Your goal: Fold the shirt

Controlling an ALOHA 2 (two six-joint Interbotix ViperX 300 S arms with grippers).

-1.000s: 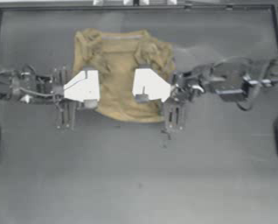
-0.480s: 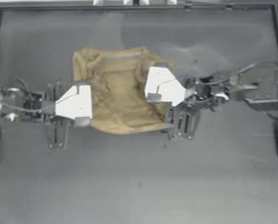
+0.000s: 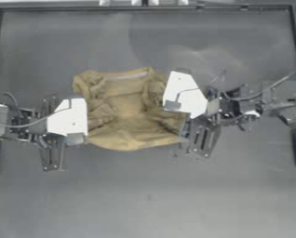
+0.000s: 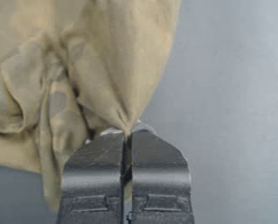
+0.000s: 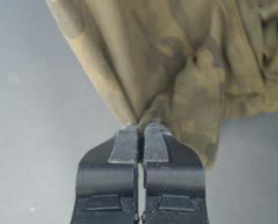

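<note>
- The left gripper (image 4: 128, 131), at the shirt's left side, is clenched on a thin pinch of the shirt (image 3: 129, 109), its jaws pressed together with cloth fanning out from the tips.
- The shirt sits bunched and wrinkled in the middle of the table (image 3: 144, 195), neckband toward the far edge, stretched between both arms.
- The right gripper (image 5: 140, 127), at the shirt's right side, is likewise clamped on a narrow gather of fabric.
- Risks, as I judge them: so little cloth is held that uneven pulling could slip one corner free; slack in the middle could fold in creases or skew.
</note>
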